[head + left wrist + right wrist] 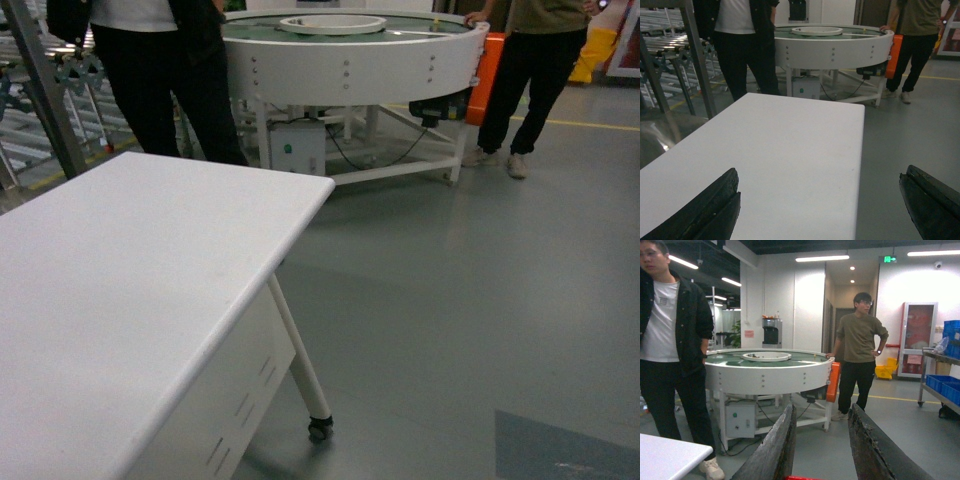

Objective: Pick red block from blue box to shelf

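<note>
Head view: a white table fills the left, with a round conveyor and two people behind it; neither tool shows here.

Left wrist view: the left tool hangs wide apart over the table, holding nothing.

Right wrist view: the right tool is narrowed, a sliver of red block between its fingers at the bottom edge. Blue crates sit on a cart far right.
</note>
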Motion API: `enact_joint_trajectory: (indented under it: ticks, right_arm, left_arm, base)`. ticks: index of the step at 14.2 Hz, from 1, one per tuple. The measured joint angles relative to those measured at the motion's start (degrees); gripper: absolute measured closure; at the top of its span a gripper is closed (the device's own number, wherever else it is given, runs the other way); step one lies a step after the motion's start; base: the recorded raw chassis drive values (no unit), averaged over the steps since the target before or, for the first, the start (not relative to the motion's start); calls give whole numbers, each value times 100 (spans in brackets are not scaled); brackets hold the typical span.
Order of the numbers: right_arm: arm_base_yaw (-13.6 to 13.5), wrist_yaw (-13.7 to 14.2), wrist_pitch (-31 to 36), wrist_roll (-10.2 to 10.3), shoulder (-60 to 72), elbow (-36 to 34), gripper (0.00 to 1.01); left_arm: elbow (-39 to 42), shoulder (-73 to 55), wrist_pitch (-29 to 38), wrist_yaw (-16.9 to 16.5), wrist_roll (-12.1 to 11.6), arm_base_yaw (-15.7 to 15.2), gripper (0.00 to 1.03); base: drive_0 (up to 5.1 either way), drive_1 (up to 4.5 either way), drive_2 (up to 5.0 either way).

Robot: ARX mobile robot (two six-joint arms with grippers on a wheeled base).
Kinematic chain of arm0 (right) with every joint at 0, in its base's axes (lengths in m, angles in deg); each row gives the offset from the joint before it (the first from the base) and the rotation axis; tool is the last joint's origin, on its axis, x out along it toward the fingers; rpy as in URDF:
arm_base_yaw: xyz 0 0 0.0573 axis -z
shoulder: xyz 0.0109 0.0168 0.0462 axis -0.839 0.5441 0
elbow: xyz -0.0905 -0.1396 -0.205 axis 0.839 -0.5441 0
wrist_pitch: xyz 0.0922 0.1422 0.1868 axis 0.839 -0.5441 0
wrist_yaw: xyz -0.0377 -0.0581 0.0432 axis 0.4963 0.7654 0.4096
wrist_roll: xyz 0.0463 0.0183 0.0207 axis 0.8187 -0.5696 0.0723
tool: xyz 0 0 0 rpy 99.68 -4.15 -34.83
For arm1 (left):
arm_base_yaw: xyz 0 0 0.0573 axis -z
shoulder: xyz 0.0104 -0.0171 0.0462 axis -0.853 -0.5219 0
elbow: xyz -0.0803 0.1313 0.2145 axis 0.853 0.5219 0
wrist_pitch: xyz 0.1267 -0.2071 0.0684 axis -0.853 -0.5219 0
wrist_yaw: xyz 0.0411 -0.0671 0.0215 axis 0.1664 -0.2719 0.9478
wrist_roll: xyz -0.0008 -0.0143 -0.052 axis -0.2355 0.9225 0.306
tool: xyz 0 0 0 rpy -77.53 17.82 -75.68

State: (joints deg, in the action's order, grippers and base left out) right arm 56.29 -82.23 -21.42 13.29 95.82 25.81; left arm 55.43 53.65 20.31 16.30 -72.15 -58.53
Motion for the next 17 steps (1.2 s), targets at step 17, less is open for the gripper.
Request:
enact_joint_trajectory:
  ticks: [17]
  right_arm:
    - [0, 0, 20, 0, -2, -9, 74]
  left_arm:
    - [0, 0, 13, 4, 0, 0, 5]
  base:
    - [-152, 1, -305]
